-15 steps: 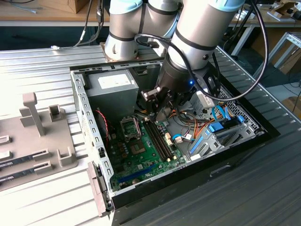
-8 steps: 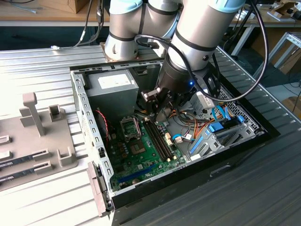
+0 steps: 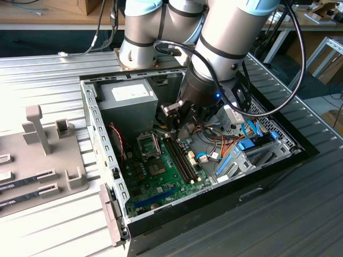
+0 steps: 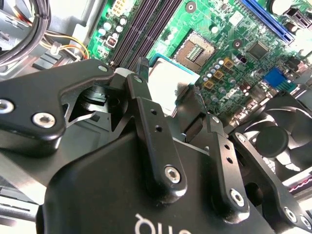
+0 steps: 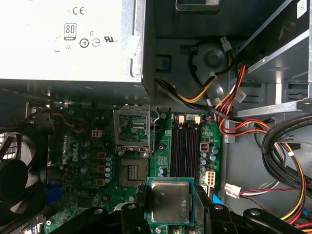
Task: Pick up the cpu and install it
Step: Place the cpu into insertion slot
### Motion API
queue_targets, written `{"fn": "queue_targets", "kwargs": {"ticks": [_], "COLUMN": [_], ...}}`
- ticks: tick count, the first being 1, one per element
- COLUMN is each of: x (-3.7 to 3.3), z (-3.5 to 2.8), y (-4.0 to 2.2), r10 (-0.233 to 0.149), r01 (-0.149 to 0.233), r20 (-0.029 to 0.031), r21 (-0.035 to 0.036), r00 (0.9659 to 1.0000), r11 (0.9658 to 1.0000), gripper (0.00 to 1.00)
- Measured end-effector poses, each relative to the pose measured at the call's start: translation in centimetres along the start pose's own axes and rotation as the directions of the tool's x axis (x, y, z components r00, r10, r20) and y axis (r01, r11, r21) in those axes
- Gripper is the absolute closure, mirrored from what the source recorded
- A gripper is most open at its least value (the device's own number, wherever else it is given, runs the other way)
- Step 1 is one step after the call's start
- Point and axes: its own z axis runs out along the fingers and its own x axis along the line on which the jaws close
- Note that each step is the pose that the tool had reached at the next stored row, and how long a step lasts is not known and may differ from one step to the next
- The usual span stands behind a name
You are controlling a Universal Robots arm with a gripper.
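The cpu is a small flat square with a green rim and a dull silver lid. My gripper is shut on it, one black finger on each side. In the second wrist view the cpu sits between the same fingers of the gripper, hanging above the green motherboard. The open socket with its raised metal frame lies on the board just beyond the chip. In the exterior view the gripper hovers inside the open computer case, a little above and to the right of the socket.
A grey power-supply box stands at the case's back. Black memory slots run beside the socket. A black fan sits close to the gripper. Coloured cable bundles and a drive bay fill the case's right. A grey fixture rests outside on the left.
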Motion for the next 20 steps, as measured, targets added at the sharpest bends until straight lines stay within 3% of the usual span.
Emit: {"fn": "queue_targets", "kwargs": {"ticks": [20], "x": [0.04], "z": [0.34], "y": [-0.51], "r10": [0.000], "r01": [0.000], "r20": [0.0000], "r21": [0.0000], "r00": [1.0000], "r11": [1.0000], "gripper": [0.53]}}
